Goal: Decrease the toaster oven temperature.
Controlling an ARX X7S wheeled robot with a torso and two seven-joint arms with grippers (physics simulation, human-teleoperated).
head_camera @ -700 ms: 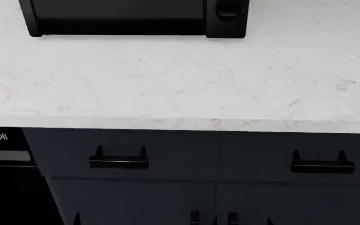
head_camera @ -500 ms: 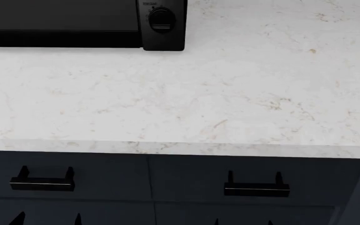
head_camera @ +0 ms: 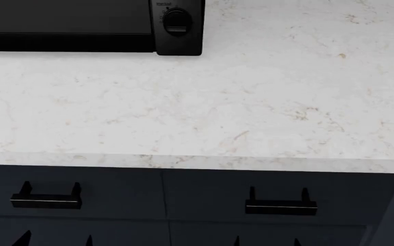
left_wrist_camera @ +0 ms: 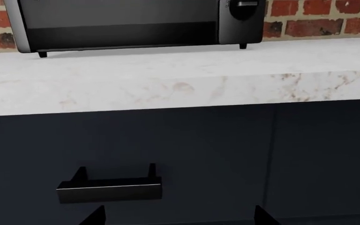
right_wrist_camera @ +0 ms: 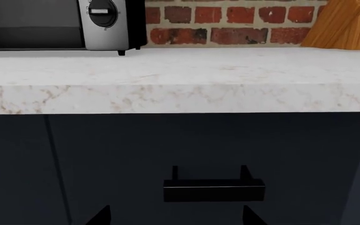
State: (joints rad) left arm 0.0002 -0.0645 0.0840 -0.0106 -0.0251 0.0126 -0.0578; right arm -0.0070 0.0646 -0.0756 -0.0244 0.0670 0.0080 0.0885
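Observation:
The toaster oven [head_camera: 67,25] is a black box with a dark glass door at the back left of the counter. One round knob [head_camera: 176,20] shows on its right side panel. It also shows in the left wrist view [left_wrist_camera: 123,23] and the right wrist view [right_wrist_camera: 30,23], where its knob [right_wrist_camera: 103,11] sits on a silver panel. My left gripper [head_camera: 55,241] and right gripper [head_camera: 266,242] are open and empty. Both are low in front of the dark drawer fronts, below the counter edge and far from the oven. Only their fingertips [left_wrist_camera: 99,216] [right_wrist_camera: 249,215] show.
A white marble countertop [head_camera: 217,113] runs across the view, with its front edge above navy drawers with black handles [head_camera: 46,200] [head_camera: 280,206]. A red brick wall [right_wrist_camera: 230,18] stands behind it. A wooden knife block [right_wrist_camera: 348,23] stands at the back, right of the oven.
The head view has shifted to the right: the toaster oven, counter edge and drawer handles moved left and down in it. The appliance front with the play/pause symbol left the view. Nothing has moved since.

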